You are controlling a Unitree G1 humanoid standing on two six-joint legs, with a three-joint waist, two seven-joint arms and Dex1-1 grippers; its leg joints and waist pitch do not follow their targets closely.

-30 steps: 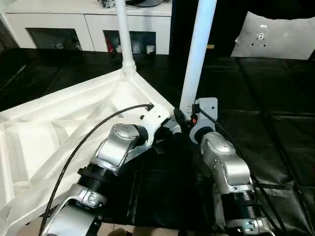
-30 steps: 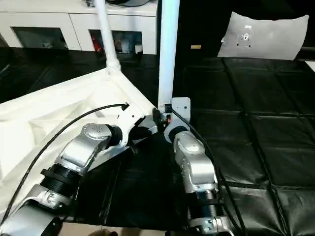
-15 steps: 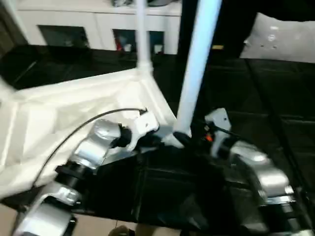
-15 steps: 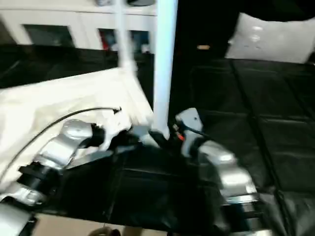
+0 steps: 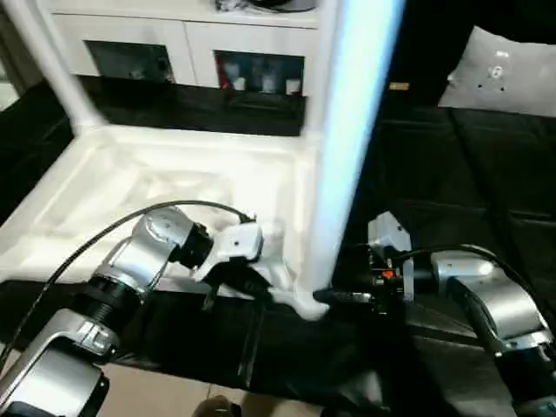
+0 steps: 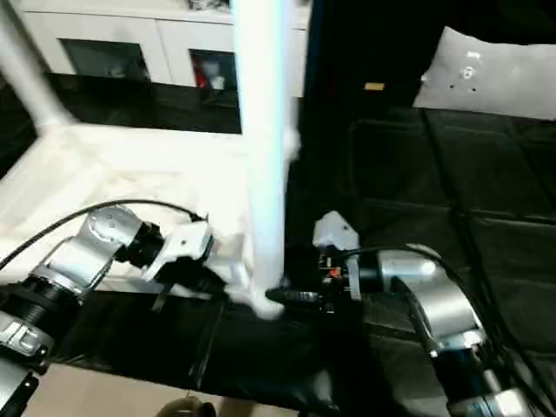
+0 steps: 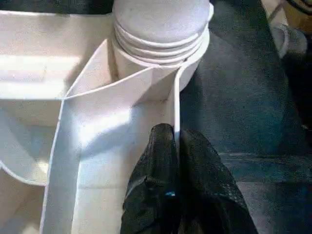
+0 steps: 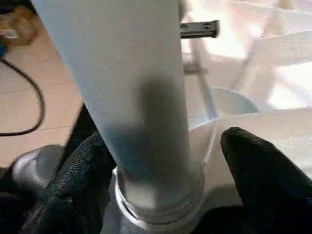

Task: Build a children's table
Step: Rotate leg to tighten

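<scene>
Left tool (image 7: 176, 146) pinched closed; right tool (image 8: 165, 165) apparently spread wide.

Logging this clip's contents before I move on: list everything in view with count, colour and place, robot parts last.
Table top: one, white, upside down on the black floor, ribbed underside up.
Near leg: one, white, upright in the near corner socket.
Far legs: two, white, upright at the far left and far right corners.
Cabinet: one, white with glass doors, at the back.
Flat board: one, white, back right on the floor.
Floor mat: black, padded, under everything.
Left gripper: black fingers shut on the table top's edge wall by the near socket.
Right gripper: black fingers either side of the near leg's base.
</scene>
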